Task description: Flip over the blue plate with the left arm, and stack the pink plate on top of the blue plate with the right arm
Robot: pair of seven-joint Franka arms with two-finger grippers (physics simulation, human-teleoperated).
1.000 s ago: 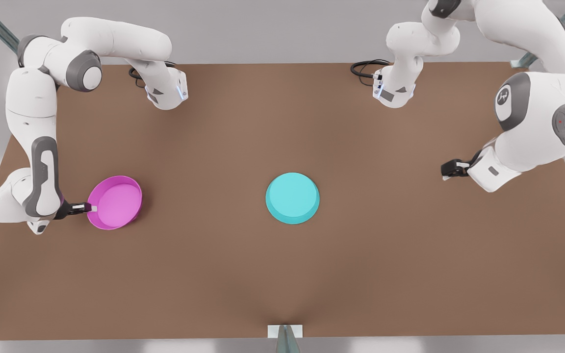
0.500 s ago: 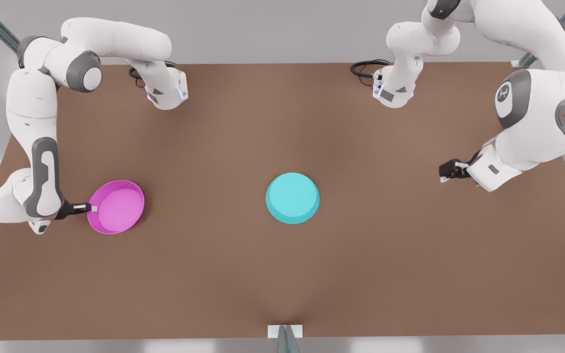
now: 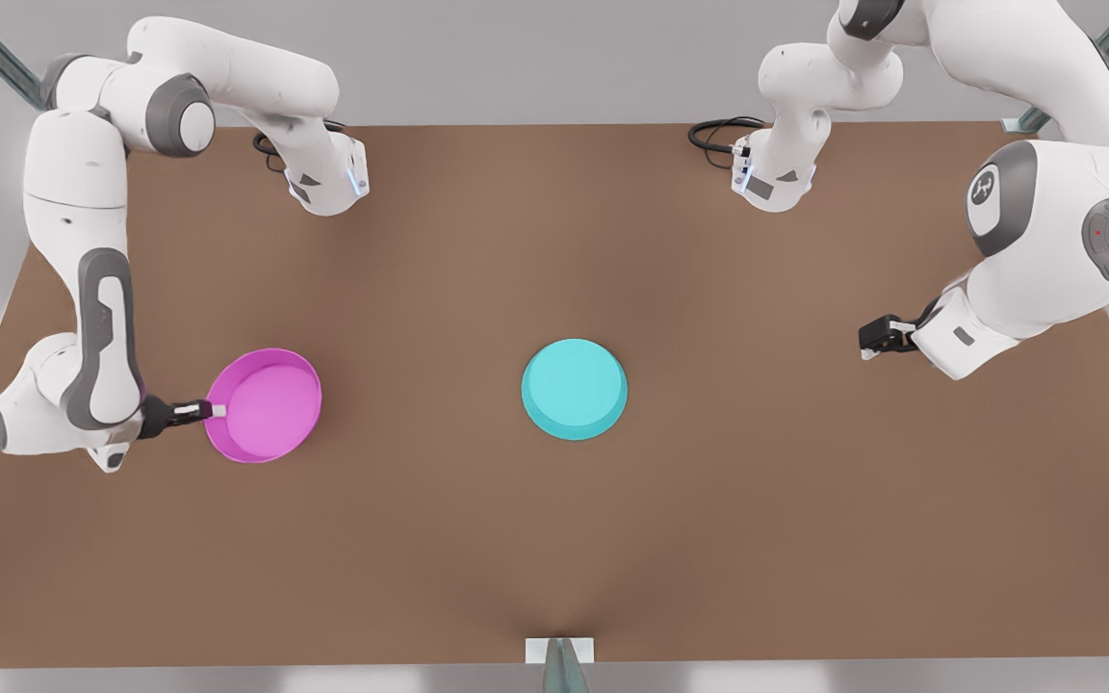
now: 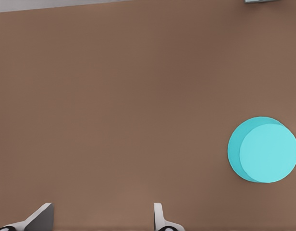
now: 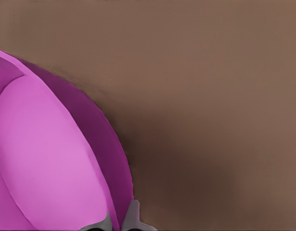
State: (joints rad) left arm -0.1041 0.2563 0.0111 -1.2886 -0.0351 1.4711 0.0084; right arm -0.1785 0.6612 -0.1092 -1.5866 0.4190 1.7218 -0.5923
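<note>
The pink plate is at the front view's left with its lighter inside facing up, and my right gripper is shut on its rim. In the right wrist view the pink plate stands tilted above its shadow, the rim pinched by my right gripper. The blue plate lies at the table's middle with its flat base up, and it also shows in the left wrist view. My left gripper waits open at the front view's right, far from the blue plate, its fingers wide apart.
The brown table carries both arm bases at its far edge, with black cables beside one. A small metal bracket sits at the near edge's middle.
My right gripper has carried the pink plate toward the front view's right, closer to the blue plate. The left arm has shifted only slightly. The blue plate has not moved.
</note>
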